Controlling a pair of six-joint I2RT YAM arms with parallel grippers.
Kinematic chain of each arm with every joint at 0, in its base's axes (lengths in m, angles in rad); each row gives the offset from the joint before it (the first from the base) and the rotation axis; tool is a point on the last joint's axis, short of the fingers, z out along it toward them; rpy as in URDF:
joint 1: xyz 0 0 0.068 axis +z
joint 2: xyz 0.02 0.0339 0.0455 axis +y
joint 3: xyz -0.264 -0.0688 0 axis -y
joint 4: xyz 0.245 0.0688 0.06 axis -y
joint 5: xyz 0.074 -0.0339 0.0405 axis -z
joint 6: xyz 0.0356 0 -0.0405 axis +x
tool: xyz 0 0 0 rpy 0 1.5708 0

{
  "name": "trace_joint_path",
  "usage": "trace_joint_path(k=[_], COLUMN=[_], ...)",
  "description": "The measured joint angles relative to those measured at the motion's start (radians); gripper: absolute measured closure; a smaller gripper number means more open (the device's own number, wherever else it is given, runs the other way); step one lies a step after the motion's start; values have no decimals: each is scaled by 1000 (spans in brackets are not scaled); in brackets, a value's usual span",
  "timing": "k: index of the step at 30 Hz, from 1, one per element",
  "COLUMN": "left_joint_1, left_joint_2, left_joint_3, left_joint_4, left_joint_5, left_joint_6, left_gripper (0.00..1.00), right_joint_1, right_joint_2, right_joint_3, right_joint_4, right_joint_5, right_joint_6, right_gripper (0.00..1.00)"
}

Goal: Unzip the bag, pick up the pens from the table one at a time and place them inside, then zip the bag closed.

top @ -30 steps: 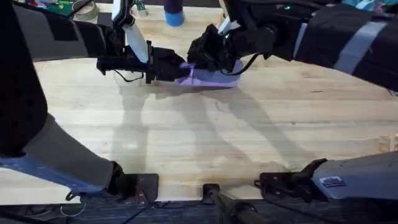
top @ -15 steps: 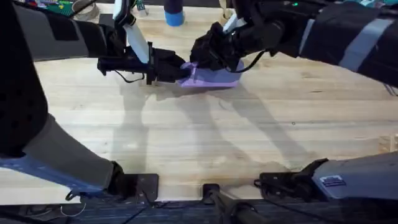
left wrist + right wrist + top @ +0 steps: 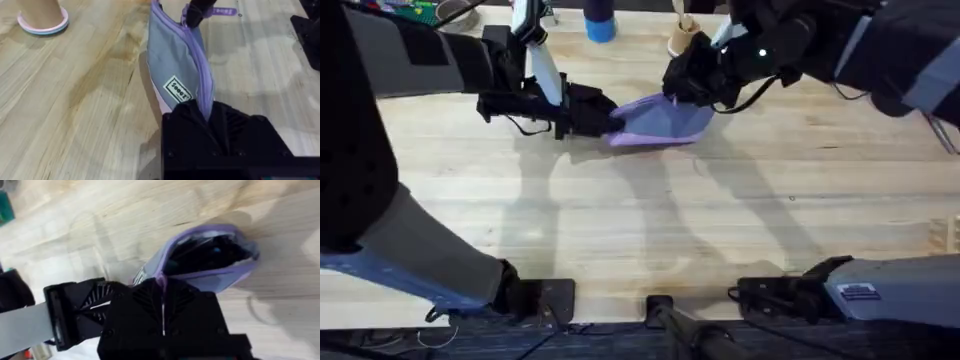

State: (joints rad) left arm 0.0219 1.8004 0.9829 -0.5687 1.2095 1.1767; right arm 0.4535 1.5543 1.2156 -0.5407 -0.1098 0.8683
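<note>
The lavender bag (image 3: 662, 120) lies at the far middle of the table (image 3: 640, 220), stretched between both grippers. My left gripper (image 3: 608, 114) is shut on the bag's left end, and the left wrist view shows the bag (image 3: 177, 65) standing on edge with that gripper (image 3: 207, 114) clamped on its near end. Near the bag's middle my right gripper (image 3: 674, 90) is shut on the zipper pull. In the right wrist view the bag (image 3: 227, 277) gapes open, dark inside, just beyond the right gripper (image 3: 162, 287). The pens are out of view.
A tan cylinder (image 3: 681, 40) on a pale ring stands just behind the bag, also visible as the tan cylinder (image 3: 42, 12) in the left wrist view. A blue cylinder (image 3: 600, 24) and green clutter (image 3: 420, 10) sit along the far edge. Bare wood stretches toward the near edge.
My right gripper has slid rightward along the bag from its left part to its middle, and the bag now lies longer and open. The left gripper has stayed in place.
</note>
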Motion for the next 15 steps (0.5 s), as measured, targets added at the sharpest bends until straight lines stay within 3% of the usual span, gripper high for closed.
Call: trace_joint_path(k=[15], left_joint_1=[3], left_joint_2=[0], left_joint_3=[0], left_joint_4=[-11], left_joint_5=[-10], left_joint_6=[0], left_gripper=[957], right_joint_1=[-140], right_joint_2=[1], right_joint_3=[0], right_joint_4=[-37], right_joint_5=[62], right_joint_6=[-103], right_gripper=[968])
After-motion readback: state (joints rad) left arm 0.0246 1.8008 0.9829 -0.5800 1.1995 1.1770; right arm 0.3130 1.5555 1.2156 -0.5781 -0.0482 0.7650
